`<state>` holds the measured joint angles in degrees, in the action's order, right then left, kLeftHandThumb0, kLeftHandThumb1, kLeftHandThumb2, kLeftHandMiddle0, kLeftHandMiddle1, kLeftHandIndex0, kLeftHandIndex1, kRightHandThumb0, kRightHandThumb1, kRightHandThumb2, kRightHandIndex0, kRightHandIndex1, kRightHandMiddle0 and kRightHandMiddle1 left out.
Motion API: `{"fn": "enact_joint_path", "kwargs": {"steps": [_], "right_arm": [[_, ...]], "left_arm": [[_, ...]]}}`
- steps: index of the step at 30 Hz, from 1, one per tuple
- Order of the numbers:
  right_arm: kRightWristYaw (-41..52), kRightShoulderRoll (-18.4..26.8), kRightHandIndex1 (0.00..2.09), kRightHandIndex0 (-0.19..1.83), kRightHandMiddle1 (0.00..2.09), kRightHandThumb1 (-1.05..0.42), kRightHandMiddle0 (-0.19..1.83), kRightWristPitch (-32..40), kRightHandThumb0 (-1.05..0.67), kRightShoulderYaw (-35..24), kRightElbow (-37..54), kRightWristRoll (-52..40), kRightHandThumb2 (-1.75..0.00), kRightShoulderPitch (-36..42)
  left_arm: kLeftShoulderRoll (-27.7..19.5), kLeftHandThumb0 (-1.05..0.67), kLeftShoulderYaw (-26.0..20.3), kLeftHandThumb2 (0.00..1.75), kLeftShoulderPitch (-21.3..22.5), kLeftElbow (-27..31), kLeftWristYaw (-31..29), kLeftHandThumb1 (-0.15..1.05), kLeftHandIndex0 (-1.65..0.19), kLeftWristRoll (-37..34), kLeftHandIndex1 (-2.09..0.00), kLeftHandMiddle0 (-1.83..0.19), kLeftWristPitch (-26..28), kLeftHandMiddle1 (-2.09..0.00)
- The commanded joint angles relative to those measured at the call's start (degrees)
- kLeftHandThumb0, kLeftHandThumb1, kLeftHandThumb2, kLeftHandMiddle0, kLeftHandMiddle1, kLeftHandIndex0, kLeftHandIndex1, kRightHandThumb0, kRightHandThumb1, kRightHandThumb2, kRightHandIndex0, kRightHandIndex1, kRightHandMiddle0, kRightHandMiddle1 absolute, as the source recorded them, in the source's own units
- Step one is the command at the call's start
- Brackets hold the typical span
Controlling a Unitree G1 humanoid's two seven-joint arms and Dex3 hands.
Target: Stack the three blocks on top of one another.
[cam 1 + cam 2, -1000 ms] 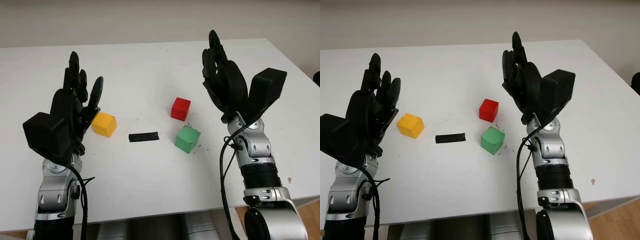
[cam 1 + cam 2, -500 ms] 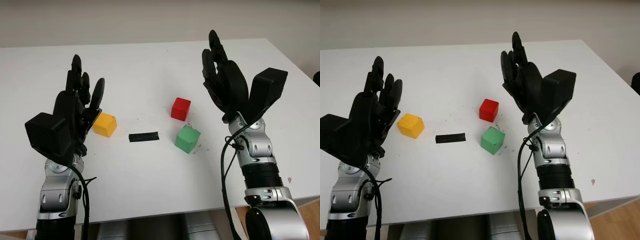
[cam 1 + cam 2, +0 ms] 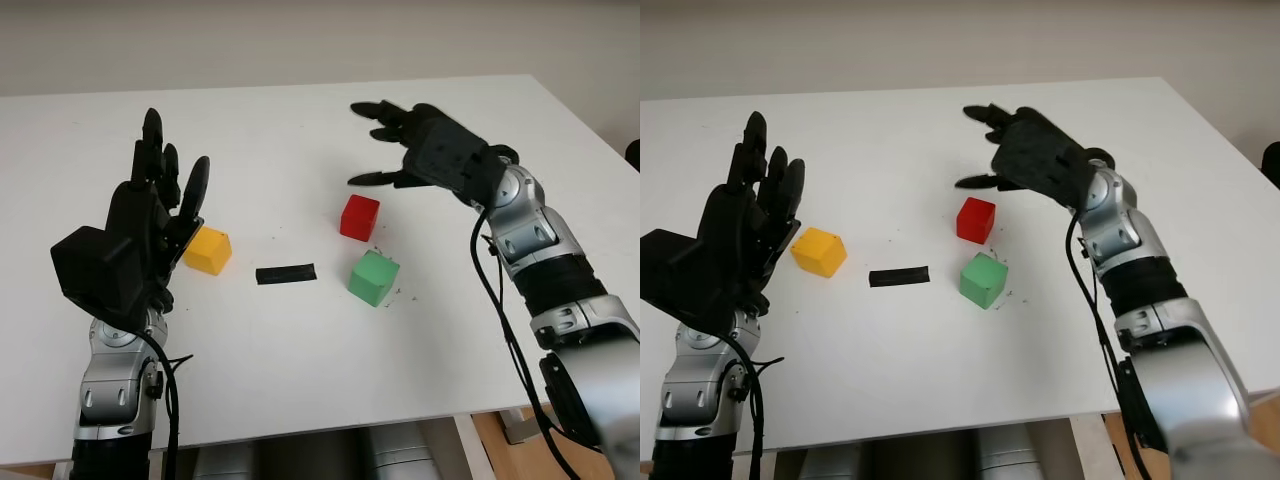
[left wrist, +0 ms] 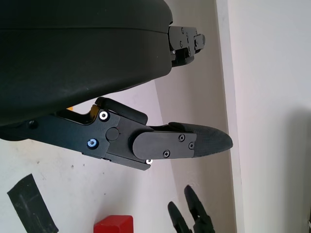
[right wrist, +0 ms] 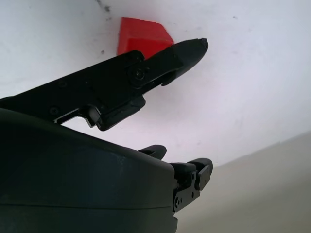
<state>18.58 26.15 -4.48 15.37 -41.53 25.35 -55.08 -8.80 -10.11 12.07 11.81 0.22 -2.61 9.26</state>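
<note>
Right hand point(image 3: 420, 150) hovers open and empty above red block point(image 3: 360, 217), left hand point(image 3: 150, 215) open by yellow block point(image 3: 208, 250)

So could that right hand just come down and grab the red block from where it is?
Probably yes. The right hand is open, hovering just beyond the red block, with nothing between them. The green block sits apart, nearer the robot, out of the way.

The red block point(image 3: 360, 217) is overhung from beyond by the open right hand point(image 3: 425, 150), without touch. The green block point(image 3: 374, 278) stands just nearer, a narrow gap between them. The yellow block point(image 3: 208, 250) is flanked closely by the open left hand point(image 3: 150, 215). A black strip point(image 3: 286, 273) lies flat between yellow and green on the worktop point(image 3: 300, 350).
</note>
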Motion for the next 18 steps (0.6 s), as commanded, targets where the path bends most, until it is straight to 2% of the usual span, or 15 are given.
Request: {"fn": "enact_joint_path", "kwargs": {"steps": [1, 11, 18], "right_arm": [[-0.2, 1.11, 0.25, 0.31, 0.25, -0.85, 0.22, -1.48, -0.61, 0.85, -1.44, 1.21, -0.05, -2.31], [-0.91, -0.19, 0.22, 0.27, 0.23, -0.85, 0.22, -6.92, -0.63, 5.2, -9.8, 5.53, -0.05, -4.16], [-2.59, -0.43, 0.23, 0.29, 0.23, -0.84, 0.25, -9.84, -0.61, 7.81, -12.52, 8.21, -0.05, -3.79]], "left_arm": [[0.15, -0.69, -0.05, 0.37, -0.57, 1.16, -0.05, 1.05, 0.1, -0.39, -0.04, 0.08, 0.18, -0.05], [-0.36, -0.7, 0.22, 0.38, -0.63, 1.36, 0.03, 1.05, 0.09, 0.37, -0.05, 0.06, 1.08, -0.06], [0.03, -0.7, -0.01, 0.36, -0.68, 1.91, -0.06, 1.05, 0.08, 0.11, -0.05, 0.07, 1.82, -0.05]]}}
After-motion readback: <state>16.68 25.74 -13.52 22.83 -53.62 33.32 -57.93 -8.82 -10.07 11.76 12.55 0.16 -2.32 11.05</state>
